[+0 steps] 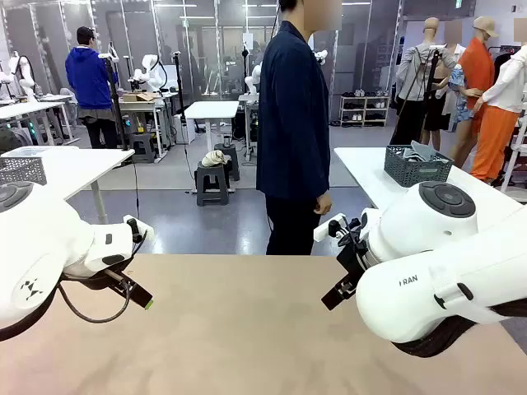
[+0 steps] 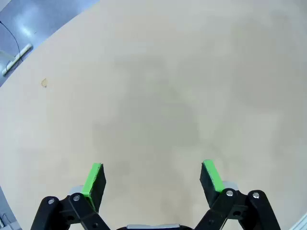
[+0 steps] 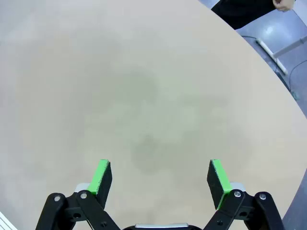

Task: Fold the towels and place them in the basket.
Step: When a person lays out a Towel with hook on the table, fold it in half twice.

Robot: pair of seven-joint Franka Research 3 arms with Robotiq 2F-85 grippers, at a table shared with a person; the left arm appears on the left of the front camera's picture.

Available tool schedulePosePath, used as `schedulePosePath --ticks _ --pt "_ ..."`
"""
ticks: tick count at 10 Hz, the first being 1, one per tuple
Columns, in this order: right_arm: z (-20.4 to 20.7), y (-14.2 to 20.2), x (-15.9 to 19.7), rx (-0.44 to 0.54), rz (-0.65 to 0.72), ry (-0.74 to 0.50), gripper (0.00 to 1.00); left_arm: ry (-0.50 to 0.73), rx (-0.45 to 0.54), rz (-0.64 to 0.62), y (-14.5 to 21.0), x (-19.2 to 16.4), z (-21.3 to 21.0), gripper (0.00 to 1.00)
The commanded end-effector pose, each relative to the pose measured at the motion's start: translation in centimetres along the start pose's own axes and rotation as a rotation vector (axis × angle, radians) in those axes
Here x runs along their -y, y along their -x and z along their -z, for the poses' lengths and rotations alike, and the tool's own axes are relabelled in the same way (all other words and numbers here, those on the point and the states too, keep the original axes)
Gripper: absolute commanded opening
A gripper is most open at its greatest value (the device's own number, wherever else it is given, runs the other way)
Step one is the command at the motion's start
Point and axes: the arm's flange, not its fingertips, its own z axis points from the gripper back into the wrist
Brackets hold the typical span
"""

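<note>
1. The left hand (image 2: 153, 173), a black two-finger unit with green pads (image 2: 94, 178), rises from the bottom edge of the left wrist view. Its fingers are spread wide apart, and the bare beige matte counter (image 2: 158, 86) shows in the gap. A small tan speck (image 2: 44, 82) lies on the counter well away from the fingers.

2. The right hand (image 3: 160, 173) is in the same state in the right wrist view. Its fingers are wide apart above the counter surface and clamp on no object.

3. In the front view, both white arms hold their hands low over the near part of the counter, one at each side and well apart.

4. A person in a dark jacket (image 1: 292, 123) stands at the far edge of the counter, with one hand (image 1: 323, 203) hanging at the side.

5. The dark grey rectangular lattice-sided plastic basket (image 1: 417, 167) stands on a white side table (image 1: 362, 169) at the right, beyond the counter and well away from both hands. Pale cloth (image 1: 420, 151) lies inside it. This is possibly the towels, but the item is too small to confirm.

6. A paler grey lattice basket (image 1: 22, 169) stands on a white table at far left.
</note>
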Motion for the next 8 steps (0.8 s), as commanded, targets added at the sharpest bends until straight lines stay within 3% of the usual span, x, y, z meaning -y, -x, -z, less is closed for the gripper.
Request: schedulePosePath --ticks 1,8 --pt "0.0 0.0 0.0 0.0 0.0 0.0 1.0 0.0 0.0 0.0 -0.01 0.02 0.0 1.0" --pt "0.0 0.0 0.0 0.0 0.0 0.0 1.0 0.0 0.0 0.0 -0.01 0.02 0.0 1.0"
